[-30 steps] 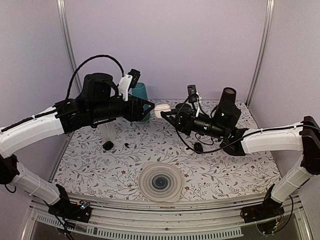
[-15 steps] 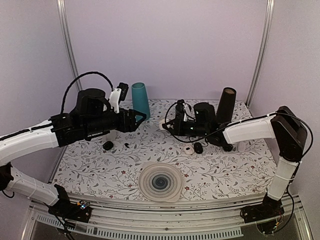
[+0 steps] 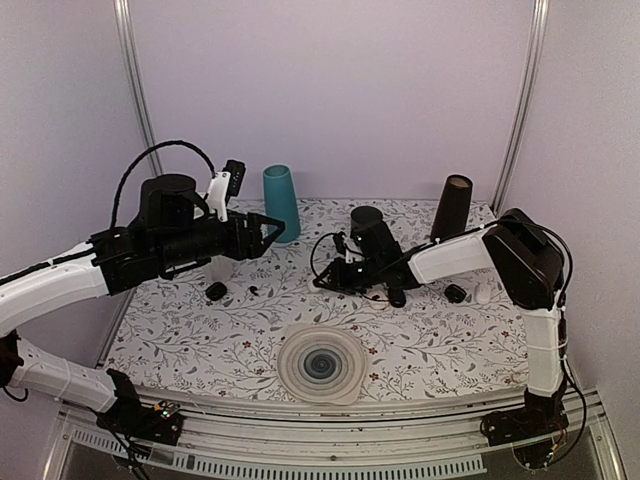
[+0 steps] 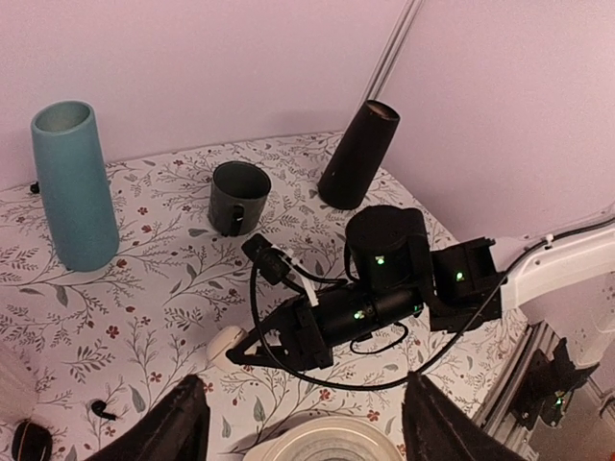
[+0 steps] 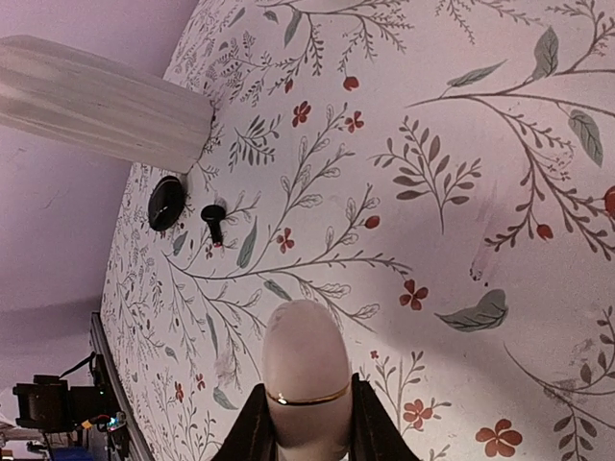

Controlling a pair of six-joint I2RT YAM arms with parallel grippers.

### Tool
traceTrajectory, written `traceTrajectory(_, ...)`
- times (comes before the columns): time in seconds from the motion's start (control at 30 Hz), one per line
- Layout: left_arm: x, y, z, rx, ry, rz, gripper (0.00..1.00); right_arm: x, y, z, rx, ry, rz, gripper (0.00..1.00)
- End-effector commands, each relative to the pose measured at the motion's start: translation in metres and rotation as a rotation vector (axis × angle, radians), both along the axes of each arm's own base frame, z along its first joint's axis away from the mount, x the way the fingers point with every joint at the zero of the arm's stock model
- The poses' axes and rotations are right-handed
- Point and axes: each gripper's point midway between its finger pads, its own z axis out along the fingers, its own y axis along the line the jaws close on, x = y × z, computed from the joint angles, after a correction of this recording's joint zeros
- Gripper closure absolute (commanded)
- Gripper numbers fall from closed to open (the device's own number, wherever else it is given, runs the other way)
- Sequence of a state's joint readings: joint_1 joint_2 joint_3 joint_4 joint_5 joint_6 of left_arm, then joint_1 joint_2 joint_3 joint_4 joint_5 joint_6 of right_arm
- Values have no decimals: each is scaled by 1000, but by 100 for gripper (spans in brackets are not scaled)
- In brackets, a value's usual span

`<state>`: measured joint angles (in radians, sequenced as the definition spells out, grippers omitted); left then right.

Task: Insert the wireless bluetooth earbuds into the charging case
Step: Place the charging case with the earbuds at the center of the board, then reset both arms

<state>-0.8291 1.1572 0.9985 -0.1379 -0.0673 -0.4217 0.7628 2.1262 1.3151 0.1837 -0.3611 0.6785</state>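
Reaching low, right pincer clamped on the charging case; left pincer raised, agape.

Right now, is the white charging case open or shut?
Shut. In the right wrist view the charging case is one smooth closed pebble in the right gripper, no sockets showing.

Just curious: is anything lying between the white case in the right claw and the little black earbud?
Nothing visible does. Only bare flowered tablecloth lies between the charging case, held by the right gripper, and the earbud.
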Motion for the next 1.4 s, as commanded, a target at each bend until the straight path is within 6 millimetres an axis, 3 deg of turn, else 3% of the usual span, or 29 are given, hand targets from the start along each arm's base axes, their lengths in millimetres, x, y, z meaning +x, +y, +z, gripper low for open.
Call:
traceTrajectory(0.0,2,3,4,-15,-21,-10,31,2,7,-11,-5,63,8,88)
traceTrajectory(0.2,4,5,7,-23,-27,-10,31,2,3,-24,-42,99,-14,82)
traceTrajectory(0.4,7,8,7,-30,-23,7,31,2,-1,-22,-68,91,-18,59)
traceTrajectory(0.7,12,12,7,-48,-12,31,30,4,-7,-12,-100,56,-25,37)
traceTrajectory(1.03,19,16,7,-63,-5,68,30,9,-19,40,-111,-85,-44,0)
traceTrajectory(1.37,25,29,7,-56,-31,123,15,7,-59,130,-85,-353,-147,1)
